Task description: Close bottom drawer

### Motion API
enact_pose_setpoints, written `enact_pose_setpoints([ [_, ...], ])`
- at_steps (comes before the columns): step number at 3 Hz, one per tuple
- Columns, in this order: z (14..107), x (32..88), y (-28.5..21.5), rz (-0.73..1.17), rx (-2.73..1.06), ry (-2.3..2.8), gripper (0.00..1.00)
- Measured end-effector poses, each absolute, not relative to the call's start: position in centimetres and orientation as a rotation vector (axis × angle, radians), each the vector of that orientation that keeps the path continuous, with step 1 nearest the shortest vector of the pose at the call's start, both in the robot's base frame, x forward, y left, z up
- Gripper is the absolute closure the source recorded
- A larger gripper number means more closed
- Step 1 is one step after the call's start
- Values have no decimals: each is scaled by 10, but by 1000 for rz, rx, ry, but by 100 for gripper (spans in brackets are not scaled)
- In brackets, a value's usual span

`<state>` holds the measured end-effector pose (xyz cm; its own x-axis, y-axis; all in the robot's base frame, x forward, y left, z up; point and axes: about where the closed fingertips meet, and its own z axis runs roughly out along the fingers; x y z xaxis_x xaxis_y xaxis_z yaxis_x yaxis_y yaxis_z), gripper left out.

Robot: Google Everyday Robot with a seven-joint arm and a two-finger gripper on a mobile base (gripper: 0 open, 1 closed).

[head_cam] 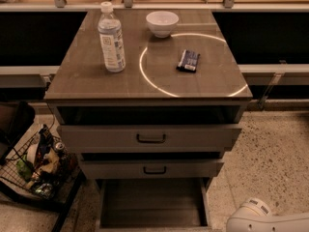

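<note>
The gripper is out of view; only its white arm (263, 219) shows, low right. Left of the arm, the bottom drawer (152, 204) is dull taupe. Above the arm is beige floor (275, 149) with dark speckles. Farther up, the grey-brown cabinet top (87, 76) carries a bright white ring (141, 64), a white bowl (162, 22) and a dark blue packet (188, 61).

Noted dim, warm lighting from above. Logged bright ring-shaped glare (144, 71) on cabinet top (91, 81). Found deep shadow inside bottom drawer (152, 204) and beneath the top's overhang. Saw pale arm shell (263, 217) catching light at lower right, with gripper out of view.
</note>
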<state>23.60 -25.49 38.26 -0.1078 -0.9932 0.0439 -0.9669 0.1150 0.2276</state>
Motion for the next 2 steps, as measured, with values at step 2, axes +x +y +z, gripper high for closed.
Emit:
enact_pose_setpoints([
  [2,342,224,-229,-221,2186,-2146,100],
])
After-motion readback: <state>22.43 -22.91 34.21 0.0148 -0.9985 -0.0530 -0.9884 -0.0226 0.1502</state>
